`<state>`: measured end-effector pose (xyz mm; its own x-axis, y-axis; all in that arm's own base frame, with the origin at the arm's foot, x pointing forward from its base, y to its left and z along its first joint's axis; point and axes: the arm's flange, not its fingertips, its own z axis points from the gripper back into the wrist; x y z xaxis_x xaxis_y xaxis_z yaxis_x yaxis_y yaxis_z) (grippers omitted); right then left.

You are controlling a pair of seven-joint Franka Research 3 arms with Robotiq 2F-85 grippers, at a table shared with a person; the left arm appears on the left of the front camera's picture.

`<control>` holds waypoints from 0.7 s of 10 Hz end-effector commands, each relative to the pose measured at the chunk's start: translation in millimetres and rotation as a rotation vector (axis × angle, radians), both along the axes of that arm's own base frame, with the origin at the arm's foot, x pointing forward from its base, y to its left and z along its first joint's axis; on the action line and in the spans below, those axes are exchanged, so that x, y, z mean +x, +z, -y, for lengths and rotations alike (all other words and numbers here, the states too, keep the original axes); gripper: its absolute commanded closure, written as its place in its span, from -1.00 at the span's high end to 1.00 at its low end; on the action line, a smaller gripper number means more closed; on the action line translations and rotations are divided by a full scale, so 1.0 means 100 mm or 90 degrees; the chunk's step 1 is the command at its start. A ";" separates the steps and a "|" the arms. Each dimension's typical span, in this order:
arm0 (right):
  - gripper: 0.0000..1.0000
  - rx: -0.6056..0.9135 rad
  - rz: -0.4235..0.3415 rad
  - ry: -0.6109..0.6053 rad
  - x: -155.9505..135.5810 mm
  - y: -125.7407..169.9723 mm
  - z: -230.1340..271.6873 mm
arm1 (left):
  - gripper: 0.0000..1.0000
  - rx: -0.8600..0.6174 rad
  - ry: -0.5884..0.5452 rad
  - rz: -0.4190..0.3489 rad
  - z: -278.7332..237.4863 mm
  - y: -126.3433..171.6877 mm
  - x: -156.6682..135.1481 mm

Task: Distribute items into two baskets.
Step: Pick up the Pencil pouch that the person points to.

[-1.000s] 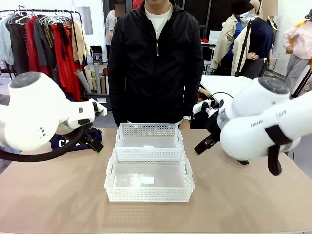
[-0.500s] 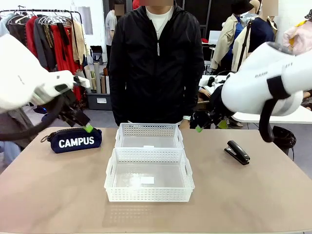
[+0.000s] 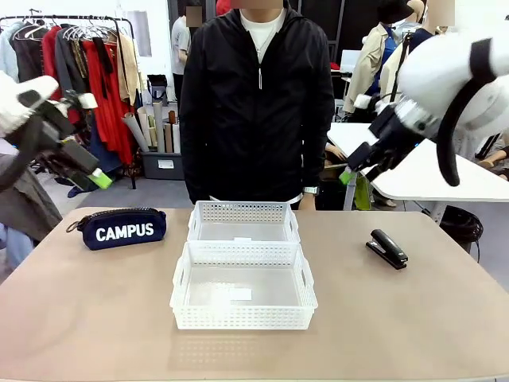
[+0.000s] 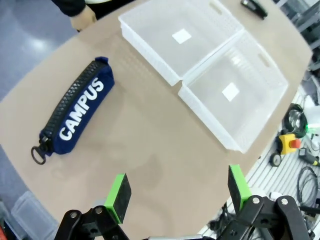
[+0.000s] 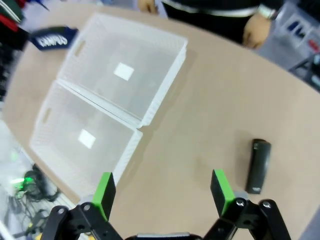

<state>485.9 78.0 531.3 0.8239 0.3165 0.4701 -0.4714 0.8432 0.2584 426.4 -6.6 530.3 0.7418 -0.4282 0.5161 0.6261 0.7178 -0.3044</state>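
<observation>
White labels (image 3: 240, 294) are held in the latticed plastic near basket (image 3: 242, 317) and far basket (image 3: 242, 212), while the left gripper (image 4: 178, 186) and right gripper (image 5: 162, 191) are spread.

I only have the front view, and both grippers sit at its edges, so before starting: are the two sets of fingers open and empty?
Observer: Yes for the left. In its wrist view the left gripper has its green pads wide apart with nothing between them.
Operator: And the right?
Observer: The right gripper is open and empty too. The stapler lies on the table just beyond one finger.
Operator: Anything inside the far basket?
Observer: Seen from above, the far basket holds just a white label on its floor.
</observation>
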 end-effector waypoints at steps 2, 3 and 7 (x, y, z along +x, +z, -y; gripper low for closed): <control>1.00 0.082 -0.003 -0.012 0.01 0.33 0.53 | 1.00 -0.055 0.009 0.011 -0.38 0.10 -0.12; 1.00 0.113 0.002 -0.029 0.00 0.46 0.75 | 1.00 -0.073 0.023 0.017 -0.52 0.13 -0.15; 1.00 0.167 -0.024 -0.078 0.09 0.50 1.48 | 1.00 -0.119 0.051 0.026 -0.78 0.24 -0.18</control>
